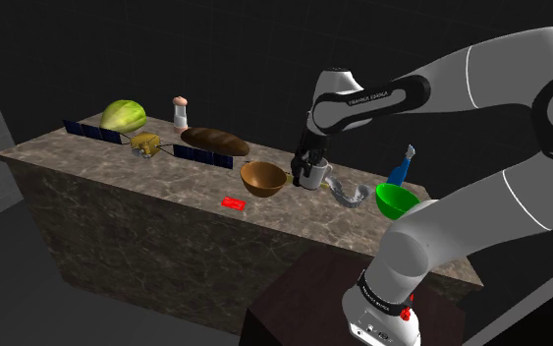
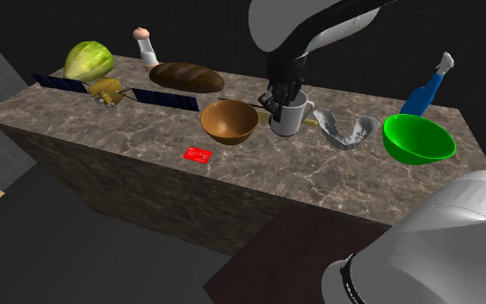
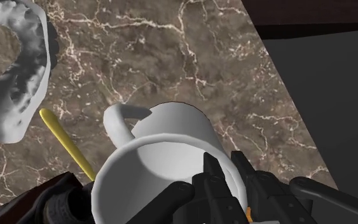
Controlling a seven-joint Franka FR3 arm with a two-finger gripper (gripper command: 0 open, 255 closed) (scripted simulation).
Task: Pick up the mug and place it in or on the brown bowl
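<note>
A white mug [image 1: 313, 176] [image 2: 289, 117] [image 3: 171, 137] stands upright on the marble counter [image 2: 318, 186], just beside the brown bowl [image 1: 263, 178] [image 2: 229, 122], toward the green bowl's side. My black gripper [image 1: 306, 165] [image 2: 282, 97] [image 3: 230, 183] comes down from above and is shut on the mug's rim, one finger inside the wall and one outside. The handle points away from the fingers. Whether the mug's base is off the counter I cannot tell. The brown bowl is empty.
A grey jaw-shaped cast [image 2: 346, 131] [image 3: 18, 70] and a green bowl [image 1: 396, 201] [image 2: 418, 138] lie past the mug, with a blue bottle [image 2: 426, 91] behind. A thin yellow stick [image 3: 66, 143] lies by the mug. A red card [image 2: 198, 154] lies in front of the brown bowl; a bread loaf [image 2: 186, 76], satellite model [image 2: 107, 91] and lettuce [image 2: 89, 60] lie beyond it.
</note>
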